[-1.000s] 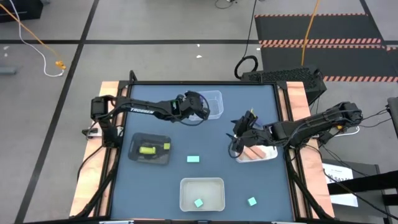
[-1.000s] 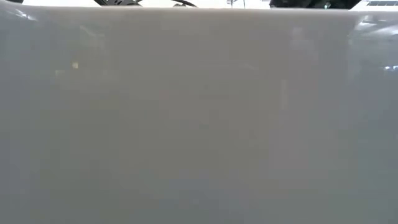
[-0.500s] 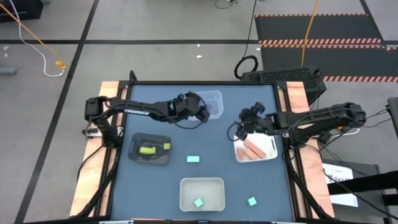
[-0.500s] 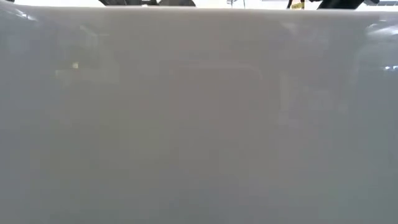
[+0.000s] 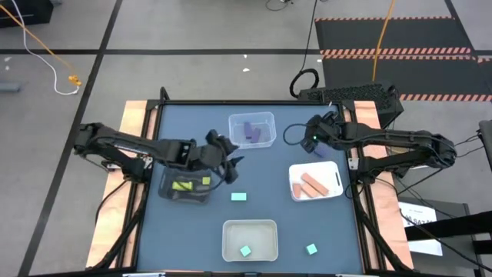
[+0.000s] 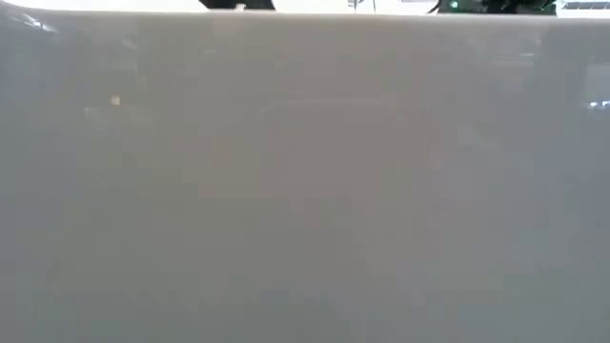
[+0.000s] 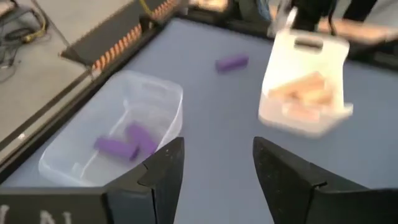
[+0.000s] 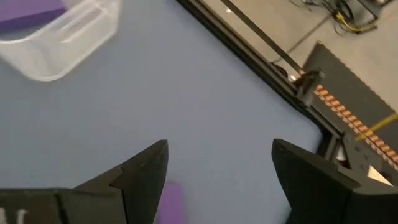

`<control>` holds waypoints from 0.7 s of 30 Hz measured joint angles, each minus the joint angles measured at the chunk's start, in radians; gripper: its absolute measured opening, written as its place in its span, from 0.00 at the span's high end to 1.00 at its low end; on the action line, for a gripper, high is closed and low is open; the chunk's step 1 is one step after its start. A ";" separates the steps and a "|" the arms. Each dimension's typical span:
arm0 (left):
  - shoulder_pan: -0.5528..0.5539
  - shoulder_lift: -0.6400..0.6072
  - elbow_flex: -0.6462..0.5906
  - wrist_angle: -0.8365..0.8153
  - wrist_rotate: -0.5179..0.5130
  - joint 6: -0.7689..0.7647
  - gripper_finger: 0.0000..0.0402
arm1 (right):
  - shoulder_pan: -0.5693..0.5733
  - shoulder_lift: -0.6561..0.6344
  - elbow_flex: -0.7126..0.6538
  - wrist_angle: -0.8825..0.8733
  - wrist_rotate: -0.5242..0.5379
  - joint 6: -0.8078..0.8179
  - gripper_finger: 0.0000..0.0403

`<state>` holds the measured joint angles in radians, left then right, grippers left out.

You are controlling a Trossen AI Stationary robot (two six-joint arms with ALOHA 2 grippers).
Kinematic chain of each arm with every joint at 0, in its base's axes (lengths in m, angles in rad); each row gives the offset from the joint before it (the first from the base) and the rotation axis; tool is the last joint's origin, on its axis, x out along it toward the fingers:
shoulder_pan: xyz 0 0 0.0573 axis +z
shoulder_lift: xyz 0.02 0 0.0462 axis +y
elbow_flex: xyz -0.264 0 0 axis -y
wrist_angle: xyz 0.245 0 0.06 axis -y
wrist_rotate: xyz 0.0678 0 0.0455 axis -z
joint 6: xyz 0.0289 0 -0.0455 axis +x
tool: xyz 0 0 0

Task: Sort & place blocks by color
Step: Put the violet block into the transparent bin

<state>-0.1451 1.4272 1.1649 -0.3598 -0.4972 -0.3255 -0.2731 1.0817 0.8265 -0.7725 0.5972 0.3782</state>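
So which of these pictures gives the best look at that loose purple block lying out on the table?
The left wrist view: the loose purple block lies whole and unobstructed on the table. In the high view the right arm mostly hides it. The right wrist view catches only a corner. The low view shows nothing of it.

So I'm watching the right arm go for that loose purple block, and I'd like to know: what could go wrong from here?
The right gripper, open, hangs over the purple block, which sits off toward one finger; closing may nudge it aside rather than grip it. The clear tray of purple blocks lies close by, so a swing could clip its rim.
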 joint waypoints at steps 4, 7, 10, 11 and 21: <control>-0.033 -0.061 0.000 -0.106 -0.063 -0.053 0.54 | -0.056 0.000 0.000 0.003 0.001 -0.037 0.31; -0.026 -0.101 0.001 -0.117 -0.162 -0.054 0.55 | -0.098 0.000 0.000 0.036 0.003 -0.080 0.31; -0.007 -0.140 -0.002 -0.122 -0.234 0.019 0.55 | -0.141 0.000 0.000 0.085 0.004 -0.125 0.31; 0.004 -0.150 0.000 -0.097 -0.246 0.054 0.55 | -0.155 0.000 0.000 0.096 0.003 -0.139 0.31; 0.150 -0.263 0.000 0.116 -0.300 0.389 0.55 | -0.315 0.000 0.000 0.215 -0.013 -0.183 0.31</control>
<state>0.0049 1.1647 1.1647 -0.2439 -0.7969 0.0630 -0.5877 1.0817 0.8265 -0.5572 0.5845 0.1947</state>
